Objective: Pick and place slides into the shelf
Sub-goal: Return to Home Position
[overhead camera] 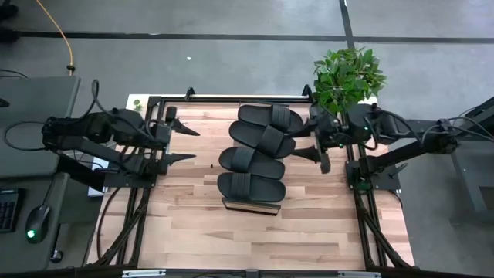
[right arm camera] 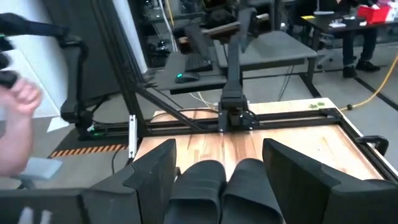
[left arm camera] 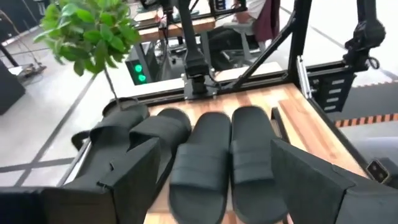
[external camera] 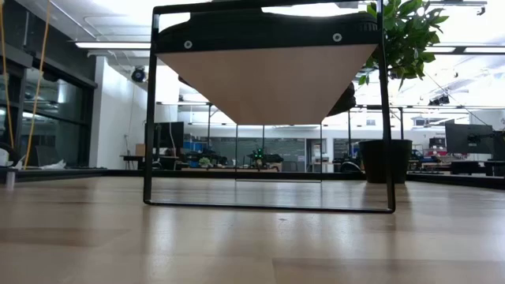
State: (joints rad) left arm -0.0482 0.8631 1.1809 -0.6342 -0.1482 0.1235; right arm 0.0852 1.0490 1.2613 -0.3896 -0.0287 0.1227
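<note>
**High view.** Four black foam slides (overhead camera: 262,140) lie side by side in a row on the long light-wood shelf (overhead camera: 251,207) with a dark front edge. The shelf sits mid-way across the butcher-block worktop (overhead camera: 193,224). The left pincer (overhead camera: 183,142) hovers left of the row, spread wide and empty. The right pincer (overhead camera: 315,136) hovers just right of the row, likewise wide and empty. A green leafy potted plant (overhead camera: 347,76) stands at the far right corner.

**Low view.** The shelf (external camera: 268,79) stands raised on a black metal frame above the worktop (external camera: 252,237).

**Left wrist view.** The left pincer (left arm camera: 211,152) is wide, and the slides (left arm camera: 249,143) appear between its fingers (left arm camera: 124,174).

**Right wrist view.** The right pincer (right arm camera: 221,162) is wide, with two slides (right arm camera: 199,183) seen between its fingers (right arm camera: 155,171). A person's blurred hand (right arm camera: 15,121) shows beyond the worktop.
</note>
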